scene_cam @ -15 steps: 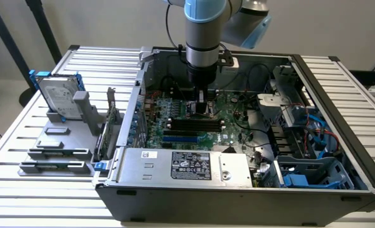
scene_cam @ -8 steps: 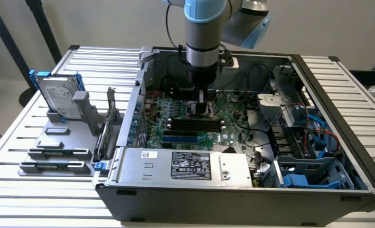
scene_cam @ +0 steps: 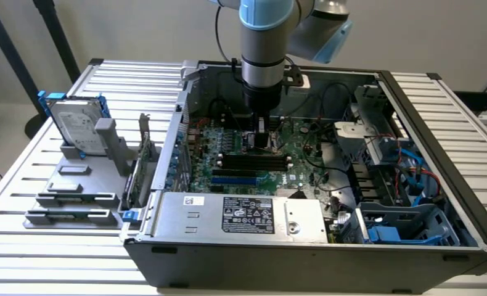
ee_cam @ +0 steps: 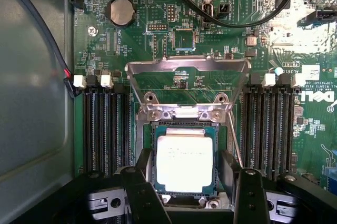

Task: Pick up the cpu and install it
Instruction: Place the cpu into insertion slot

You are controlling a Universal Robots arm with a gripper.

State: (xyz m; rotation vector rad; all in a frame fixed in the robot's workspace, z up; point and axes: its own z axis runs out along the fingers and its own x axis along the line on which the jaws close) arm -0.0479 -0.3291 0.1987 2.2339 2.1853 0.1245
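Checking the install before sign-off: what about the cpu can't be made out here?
- Wrist view: the gripper has its fingers over what lies right beside the cpu, so seating there can't be judged.
- Wrist view: the cpu's print is washed out by glare.
- Exterior view: the arm stands in front of the cpu's spot on the board.

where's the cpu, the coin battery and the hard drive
cpu [ee_cam: 184, 162], wrist view, middle of its silver top
coin battery [ee_cam: 121, 11], wrist view, centre of its round face
hard drive [scene_cam: 74, 126], exterior view, middle of its silver face
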